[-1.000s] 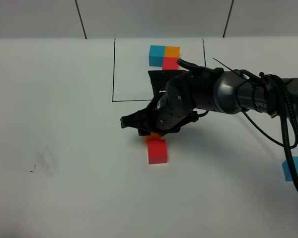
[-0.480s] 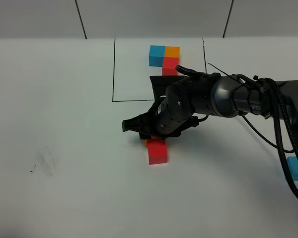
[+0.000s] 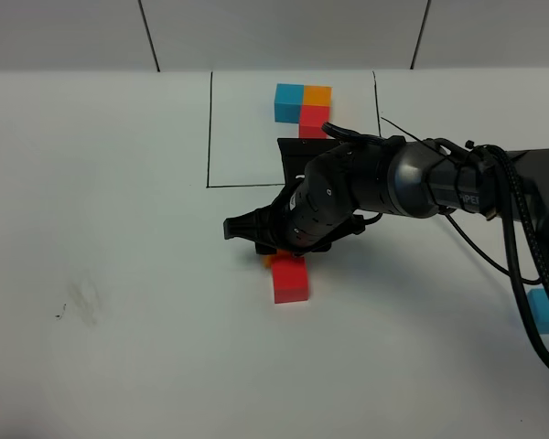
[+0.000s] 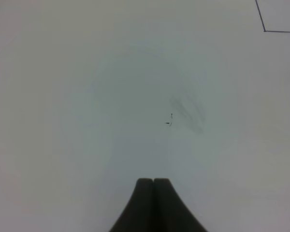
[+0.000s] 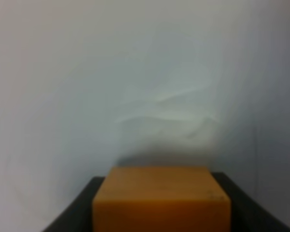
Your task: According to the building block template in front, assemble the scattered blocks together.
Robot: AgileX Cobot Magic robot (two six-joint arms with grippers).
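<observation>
When viewed from high, shows right gripper (image 3: 276, 249) pinching orange cube (image 3: 268, 262) beside red cube (image 3: 291, 279), apparently to join them after building block template (image 3: 303, 105), blue cube (image 3: 547, 309) well apart; from left wrist, left gripper (image 4: 153, 182) pressed together, idle over table (image 4: 87, 96); from right wrist, orange cube between jaws.

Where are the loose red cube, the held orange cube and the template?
loose red cube (image 3: 290, 273): exterior high view, top face.
held orange cube (image 5: 162, 200): right wrist view, near face.
template (image 3: 306, 112): exterior high view, its red cube.
</observation>
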